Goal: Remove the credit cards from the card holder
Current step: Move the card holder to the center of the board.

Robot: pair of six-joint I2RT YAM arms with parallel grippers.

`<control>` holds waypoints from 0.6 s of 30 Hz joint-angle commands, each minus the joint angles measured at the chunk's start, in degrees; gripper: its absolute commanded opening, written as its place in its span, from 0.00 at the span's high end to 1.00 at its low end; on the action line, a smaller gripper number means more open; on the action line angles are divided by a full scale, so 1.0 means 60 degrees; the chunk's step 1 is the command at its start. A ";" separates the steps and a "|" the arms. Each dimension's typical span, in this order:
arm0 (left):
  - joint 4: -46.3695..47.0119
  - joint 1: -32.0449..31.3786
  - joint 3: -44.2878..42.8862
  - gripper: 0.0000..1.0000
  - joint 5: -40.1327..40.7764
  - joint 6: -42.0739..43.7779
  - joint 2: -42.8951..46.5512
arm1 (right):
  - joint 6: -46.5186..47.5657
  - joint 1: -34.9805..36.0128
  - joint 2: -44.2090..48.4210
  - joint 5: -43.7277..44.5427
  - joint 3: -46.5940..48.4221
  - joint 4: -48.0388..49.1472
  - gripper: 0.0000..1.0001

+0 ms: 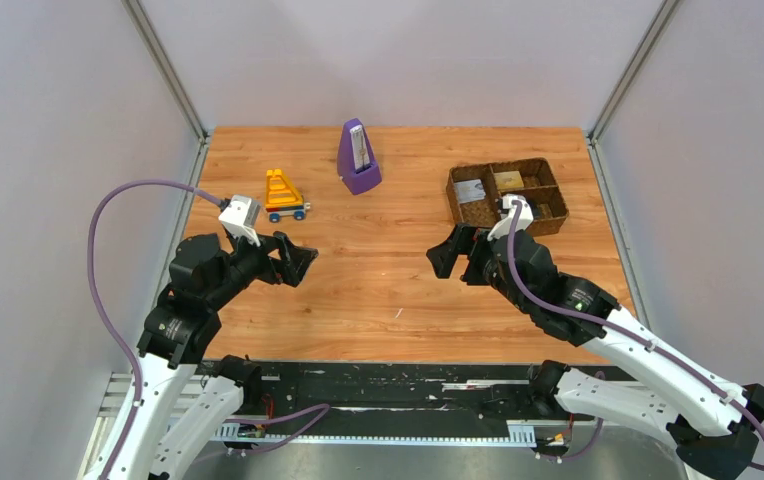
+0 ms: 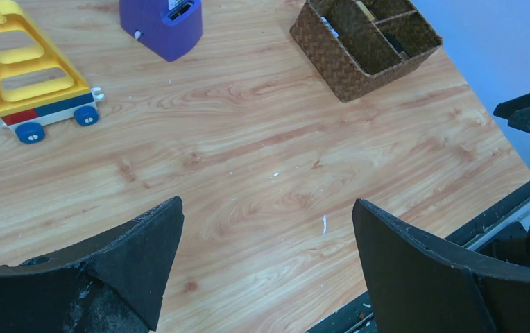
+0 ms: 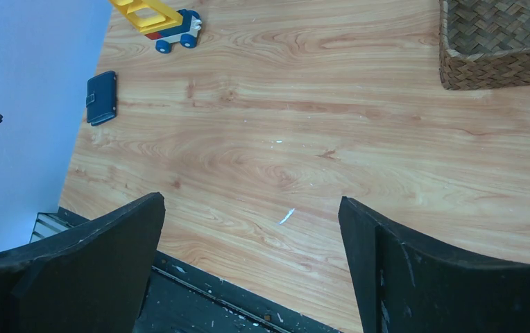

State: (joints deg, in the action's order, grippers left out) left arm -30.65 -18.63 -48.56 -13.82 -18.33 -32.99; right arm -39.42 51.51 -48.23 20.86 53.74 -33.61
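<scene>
Black or v. dark blue, flat, book-shaped card holder lies closed on the pale-grained wooden table. It is on the near side of the yellow plastic ladder toy w/ blue wheels and further out toward the table edge, near the toy but not touching. Only the right wrist cam shows it; from the top cam my left arm covers that spot. Credit cards: none visible, presumably inside.

Left gripper & right gripper both have jaws spread wide w/ nothing between them. The left hovers just near-side of the toy, the right well off to the toy's right.

Risks, as I judge them:
- The holder looks thin & smooth on slick wood, so a pinch from above may just skate it. A shove toward the nearby edge could drop it off.
- The cover seems to have a small strap. If that's a clasp & stays shut, it won't fold back.
- Cards are thin & prob tight in their sleeves. Pulling w/o the other arm pinning the holder would drag the lot.

Brown woven compartment basket & purple wedge-shaped box sit to the toy's right, out of the way.
</scene>
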 commanded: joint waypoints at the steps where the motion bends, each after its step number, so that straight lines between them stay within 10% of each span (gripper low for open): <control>1: 0.0187 0.0044 -0.0211 0.00 0.0061 -0.0007 0.0079 | -0.0133 -0.0015 0.0207 -0.0036 0.0281 0.0335 0.00; 11: 0.0090 0.0044 -0.0204 0.00 0.0453 0.0045 0.0016 | -0.0121 -0.0021 0.0398 -0.0129 0.0129 0.0335 0.00; 18: -0.1046 0.0044 -0.0796 0.00 0.3879 -0.0400 -0.1127 | 0.0121 -0.0020 0.0747 -0.0078 -0.0135 0.0398 0.00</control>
State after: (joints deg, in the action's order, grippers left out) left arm -32.64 -18.65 -49.28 -4.89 -18.76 -34.83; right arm -39.51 51.51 -45.67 20.40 53.60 -33.54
